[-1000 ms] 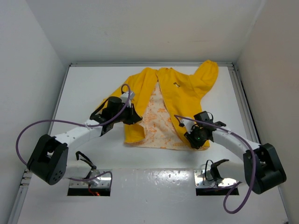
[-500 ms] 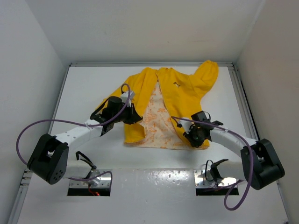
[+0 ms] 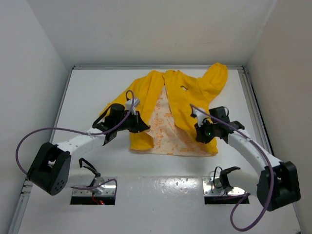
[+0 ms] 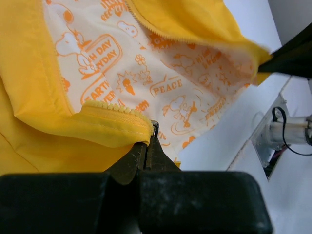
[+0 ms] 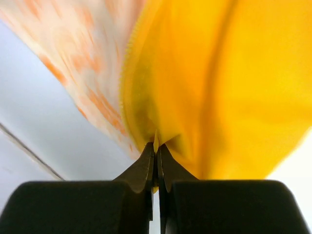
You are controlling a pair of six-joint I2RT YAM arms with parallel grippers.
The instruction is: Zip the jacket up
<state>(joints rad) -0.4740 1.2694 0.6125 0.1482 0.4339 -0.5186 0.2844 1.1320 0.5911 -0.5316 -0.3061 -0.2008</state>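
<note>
Spread open and front up on the white table (image 3: pixel 92 87): the jacket (image 3: pixel 200 92), printed lining (image 4: pixel 165 87) showing between the 2 yellow front panels (image 3: pixel 141 97). Not yet zipped at all, judging by the wide gap between them.

Left claw (image 4: pixel 148 140): pinched fully shut on the bottom corner of the left-hand panel, right at the end of the zipper teeth (image 4: pixel 112 108). Right claw (image 5: pixel 157 146): also closed tight, a thin fold of yellow cloth from the right-hand panel's lower edge caught between the tips.

Step in hand, most likely: drawing the 2 lower zipper ends together, ready to seat 1 in the other. To do it well:
- Grip low and close to the teeth.
- Pull each panel inward across the lining rather than upward.
- Hold the cloth taut but flat, aiming for edges side by side with no twist.
- Check for a right grip on the zipper edge itself; blurred in the wrist view, hard to tell.

Long axis running near to far: collar (image 3: pixel 170 74) toward the back wall, hem (image 3: pixel 170 152) toward the arm bases. Zipper line along that same axis, slightly slanted. 1 sleeve (image 3: pixel 217 75) bunched at the far right, the other angled out to the left.
</note>
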